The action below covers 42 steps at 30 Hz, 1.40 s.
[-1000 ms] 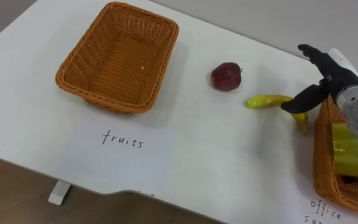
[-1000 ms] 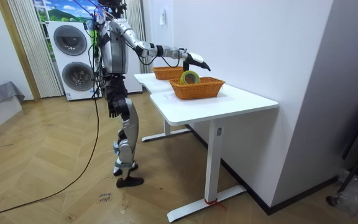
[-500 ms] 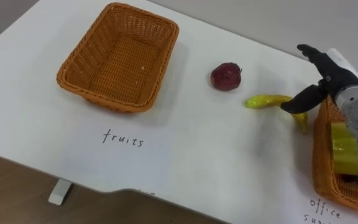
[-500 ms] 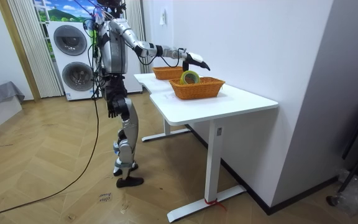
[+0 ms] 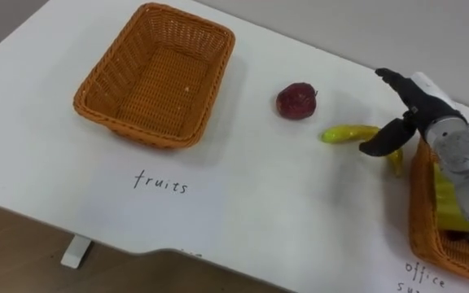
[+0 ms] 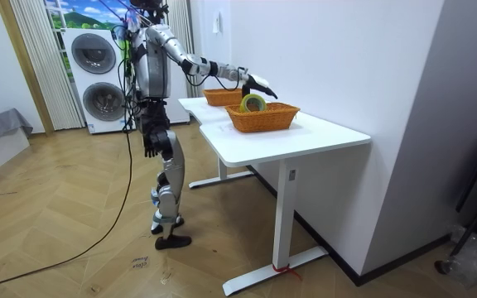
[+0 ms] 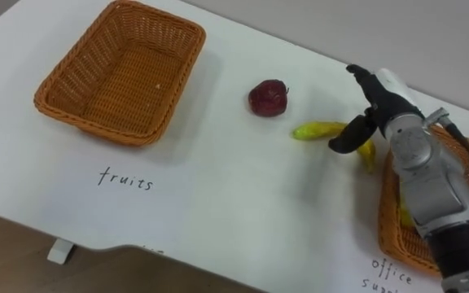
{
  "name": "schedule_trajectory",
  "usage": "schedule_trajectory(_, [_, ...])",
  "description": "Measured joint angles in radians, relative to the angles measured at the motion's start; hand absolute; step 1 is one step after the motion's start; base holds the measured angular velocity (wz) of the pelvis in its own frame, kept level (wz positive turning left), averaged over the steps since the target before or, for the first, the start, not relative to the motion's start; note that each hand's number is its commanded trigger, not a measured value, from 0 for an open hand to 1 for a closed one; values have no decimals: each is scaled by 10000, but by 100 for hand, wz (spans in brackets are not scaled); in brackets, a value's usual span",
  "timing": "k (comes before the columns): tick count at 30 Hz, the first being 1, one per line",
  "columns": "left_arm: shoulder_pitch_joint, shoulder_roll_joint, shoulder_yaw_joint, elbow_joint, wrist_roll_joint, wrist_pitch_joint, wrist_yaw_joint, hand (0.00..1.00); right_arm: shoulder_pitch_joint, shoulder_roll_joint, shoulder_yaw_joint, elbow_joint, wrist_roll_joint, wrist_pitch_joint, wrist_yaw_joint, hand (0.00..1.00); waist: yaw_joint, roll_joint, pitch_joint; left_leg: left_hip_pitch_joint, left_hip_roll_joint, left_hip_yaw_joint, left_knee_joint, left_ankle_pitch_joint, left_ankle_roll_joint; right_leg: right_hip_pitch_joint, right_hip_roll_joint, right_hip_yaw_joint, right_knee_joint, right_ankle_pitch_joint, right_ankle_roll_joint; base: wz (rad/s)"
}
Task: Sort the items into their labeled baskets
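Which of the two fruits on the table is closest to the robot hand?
The yellow banana, lying right by the thumb of the robot hand; the dark red apple sits farther off to the left.

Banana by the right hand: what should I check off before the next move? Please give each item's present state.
1. Right hand open, fingers straight, thumb spread: ok.
2. Hand placed at the banana: ok, its thumb is at the banana's bend.
3. Thumb touching the banana: cannot tell.
4. Banana held: not ok, nothing is curled round it yet.
5. Banana lies apart from the apple: ok.
6. Banana's other end free of the office basket: cannot tell, it lies close to the basket's rim.
7. Fruits basket has room for it: ok.
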Motion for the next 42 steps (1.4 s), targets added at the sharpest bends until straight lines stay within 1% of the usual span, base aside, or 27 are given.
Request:
schedule_trajectory(3, [12,49,-239,-5,3,1,-16,0,-80,0,285,126,8,-6,79,0,73,7,6,-9,0,-10,39,-3,0,5,-2,-16,2,0,0,0])
schedule_trajectory(7, [6,77,-255,31,13,-4,-56,0,-427,-1,508,597,1,-84,106,0,201,44,35,-19,-1,-4,51,-3,0,1,-4,-35,4,0,0,0])
schedule_trajectory(8, [8,105,-253,49,13,0,-75,0,-478,0,513,718,1,-97,108,0,236,45,36,-21,-1,-15,51,-3,0,1,-5,-85,3,0,0,0])
schedule_trajectory(9, [9,126,-255,107,13,7,-102,0,-561,0,530,884,-11,-104,124,0,256,73,57,-30,-1,-29,51,-4,0,0,-10,-158,4,0,0,4])
schedule_trajectory(11, [34,148,-255,132,13,43,-127,0,-598,0,530,963,-78,-100,136,0,269,69,54,-91,-1,-77,57,-4,-1,-17,-19,-267,2,1,-1,7])
schedule_trajectory(19, [8,235,-242,343,25,100,-322,0,-604,0,579,984,-209,-96,305,0,322,67,54,-260,-10,-128,145,-3,-2,-145,-19,-297,-1,1,-1,1])
schedule_trajectory(21, [-14,235,-241,343,24,142,-324,0,-691,0,798,1252,-329,-91,327,0,398,68,54,-274,-10,-130,158,-3,-2,-154,-19,-294,-5,1,-1,0])
schedule_trajectory(24, [-55,241,-242,339,20,153,-324,0,-692,0,816,1359,-408,-86,405,0,530,82,65,-291,-11,-148,159,-4,-1,-156,-20,-304,-11,1,-1,0])
schedule_trajectory(32, [-54,257,-251,293,49,144,-352,0,-751,-2,921,1665,-745,-125,566,0,531,69,65,-348,-22,-236,163,-6,-2,-146,-23,-352,-2,4,-5,3])
schedule_trajectory(35, [-145,258,-253,296,32,147,-352,0,-755,-74,922,1779,-739,-193,728,0,511,62,64,-423,-48,-339,220,-6,0,-155,-32,-415,-7,5,-6,9])
schedule_trajectory(42, [-207,260,-253,296,35,131,-221,0,-755,-98,929,2006,-742,-317,1068,0,535,45,52,-425,-56,-362,227,-5,2,-154,-33,-388,-11,6,-5,1])
